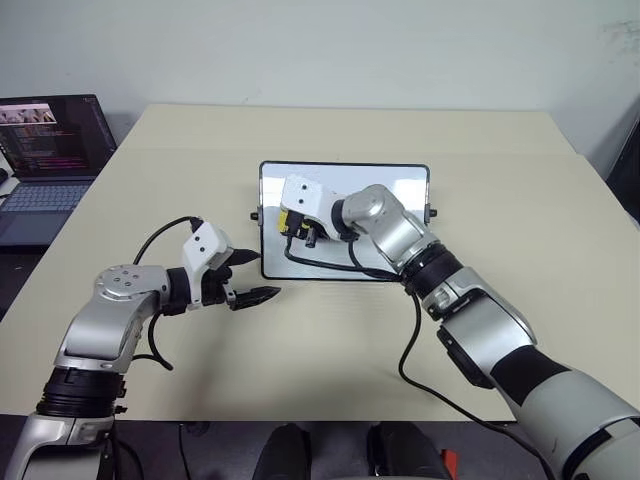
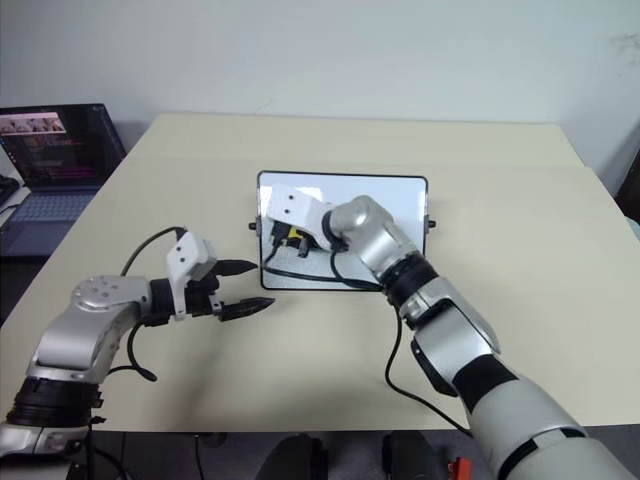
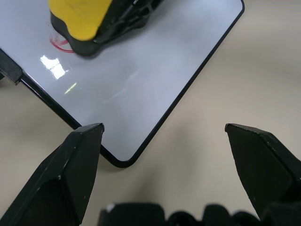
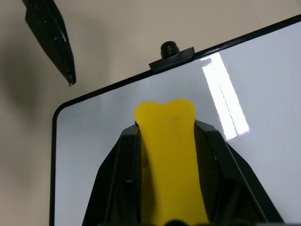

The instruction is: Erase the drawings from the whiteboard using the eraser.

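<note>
- While the right gripper (image 4: pixel 164 155) clamps its jaws on the eraser (image 4: pixel 167 141), the block presses on the whiteboard (image 1: pixel 400 190) near its left short side.
- Part of a red drawing (image 3: pixel 60 44) shows at the eraser's edge; its shape cannot be made out.
- No brand or readable writing appears on board or eraser; the laptop (image 1: pixel 50 150) screen at far left shows text too small to read.
- The left gripper (image 1: pixel 255 275) hovers, jaws wide, just off the board's near left corner, apart from it.
- The beige worktop (image 1: pixel 520 300) lies open around the board, widest to the right.
</note>
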